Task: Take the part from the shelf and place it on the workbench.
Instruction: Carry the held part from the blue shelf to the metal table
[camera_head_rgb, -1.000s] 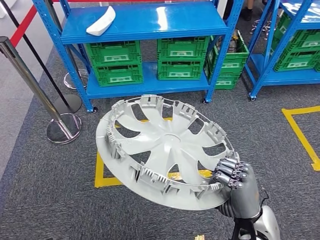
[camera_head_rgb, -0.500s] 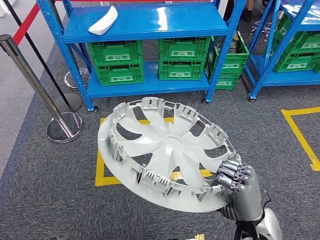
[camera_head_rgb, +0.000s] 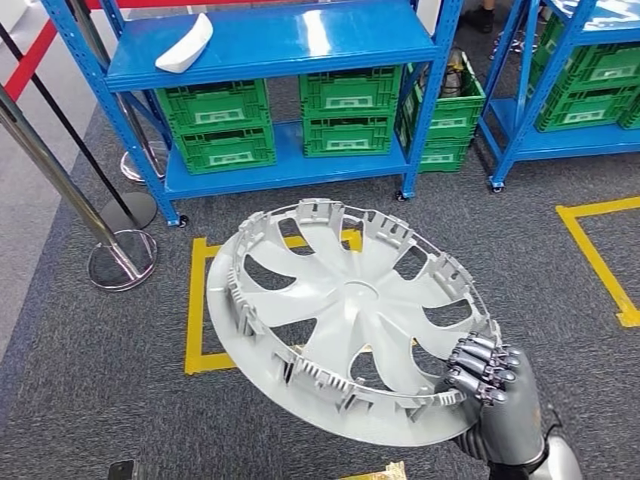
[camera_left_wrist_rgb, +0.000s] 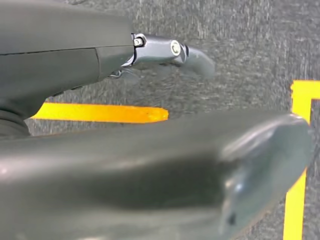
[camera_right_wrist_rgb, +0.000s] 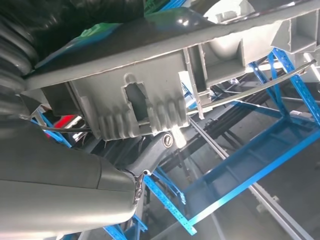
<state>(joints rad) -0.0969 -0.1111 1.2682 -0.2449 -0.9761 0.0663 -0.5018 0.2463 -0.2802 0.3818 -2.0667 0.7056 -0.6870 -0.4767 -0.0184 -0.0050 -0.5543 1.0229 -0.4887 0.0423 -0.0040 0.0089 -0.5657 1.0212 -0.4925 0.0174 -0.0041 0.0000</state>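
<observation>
A: From the head view, we see the part (camera_head_rgb: 347, 315), a grey wheel cover, off the shelf (camera_head_rgb: 272, 45) and carried flat over the carpet. The right robot hand (camera_head_rgb: 490, 390) grips its near rim, fingers curled over the edge.

B: So we'd judge the picking done. The shelf stands well behind, with green crates (camera_head_rgb: 223, 125) on its lower level and a white piece (camera_head_rgb: 181, 45) on top.

A: Yes. No worktop shows, so we'd say the placing is all left to do, and we cannot tell where it stands.

B: In the left wrist view, the left robot hand (camera_left_wrist_rgb: 170, 165) hangs over the carpet and a yellow floor line (camera_left_wrist_rgb: 105, 112).

A: Its thumb and one finger lie apart with nothing between them, so we read it as wide and empty.

B: The right wrist view looks up at the part (camera_right_wrist_rgb: 151, 100), its ribbed rim clips pressed against the right robot hand (camera_right_wrist_rgb: 113, 165), with blue shelf beams beyond.

A: We'd call the hold one-sided: the wide cover hangs far out from the grip, so it could tip in carrying.
</observation>
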